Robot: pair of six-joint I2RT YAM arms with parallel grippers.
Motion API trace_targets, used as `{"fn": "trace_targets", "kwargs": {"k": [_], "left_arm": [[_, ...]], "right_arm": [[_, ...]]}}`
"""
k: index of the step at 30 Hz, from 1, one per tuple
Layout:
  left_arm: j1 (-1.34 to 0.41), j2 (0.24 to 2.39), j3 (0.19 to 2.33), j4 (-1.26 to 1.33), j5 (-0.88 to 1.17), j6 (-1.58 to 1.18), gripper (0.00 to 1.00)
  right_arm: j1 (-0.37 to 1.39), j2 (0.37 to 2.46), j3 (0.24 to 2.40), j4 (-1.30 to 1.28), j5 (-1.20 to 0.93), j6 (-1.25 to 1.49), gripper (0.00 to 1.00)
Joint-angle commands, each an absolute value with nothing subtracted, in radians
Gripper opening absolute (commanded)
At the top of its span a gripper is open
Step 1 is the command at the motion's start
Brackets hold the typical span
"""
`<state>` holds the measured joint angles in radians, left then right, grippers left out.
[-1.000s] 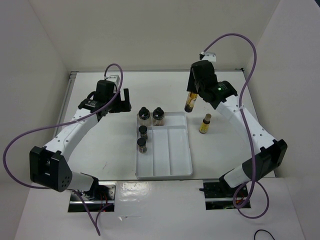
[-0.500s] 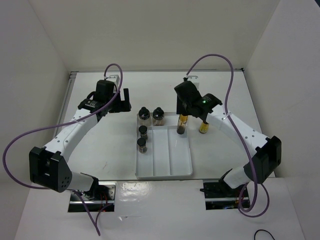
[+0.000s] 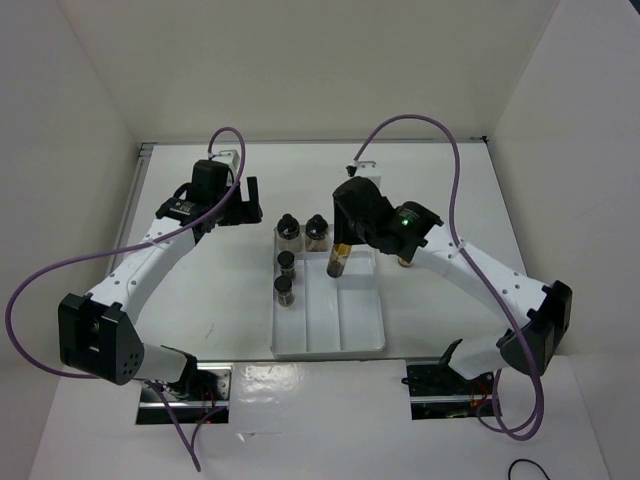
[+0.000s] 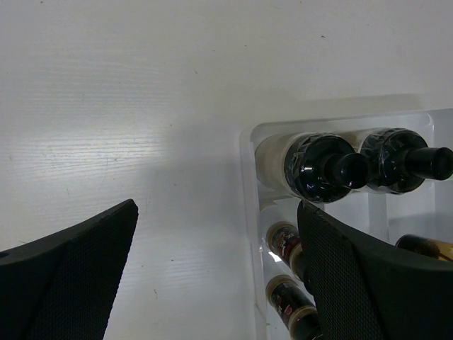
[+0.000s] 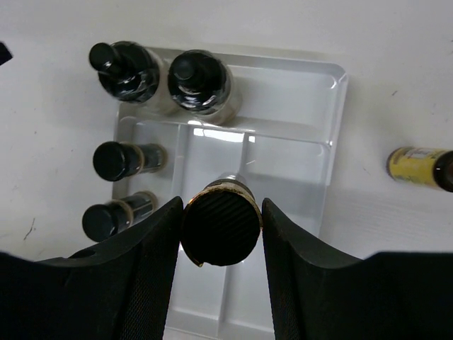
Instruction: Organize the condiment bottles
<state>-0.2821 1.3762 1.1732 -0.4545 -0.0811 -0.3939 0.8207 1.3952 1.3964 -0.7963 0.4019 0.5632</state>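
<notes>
White table (image 3: 200,290), white walls (image 3: 300,70) on three sides. Tray (image 3: 365,315): two wide bottles (image 3: 288,229) in the far section, two short bottles (image 3: 286,262) in the left lane. Right gripper (image 5: 221,212) pinches the tall bottle (image 3: 338,262) upright over the middle lane; can't tell if it touches down. Left gripper (image 4: 216,262) is spread above the table beside the tray's far-left corner, and the yellow bottle (image 5: 414,165) is on the table right of the tray.

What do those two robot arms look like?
The left arm and right arm are white tubes with black joints, each trailing a purple cable. The right one shows a green light. The left pincer and right pincer have black, finely textured fingers.
</notes>
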Motion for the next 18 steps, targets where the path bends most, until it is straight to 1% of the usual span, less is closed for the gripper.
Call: {"fn": "trace_targets", "kwargs": {"k": [1, 9, 18], "left_arm": [[-0.276, 1.365, 1.172, -0.428, -0.087, -0.38, 0.99], [-0.276, 1.365, 1.172, -0.428, -0.097, -0.38, 0.99], [-0.276, 1.356, 1.172, -0.428, -0.106, -0.38, 0.99]], "right_arm": [[0.873, 1.407, 1.451, -0.769, 0.425, 0.598, 0.0], [0.94, 1.508, 1.479, -0.759, 0.465, 0.607, 0.0], [0.94, 1.546, 1.479, -0.683, 0.506, 0.589, 0.0]]}}
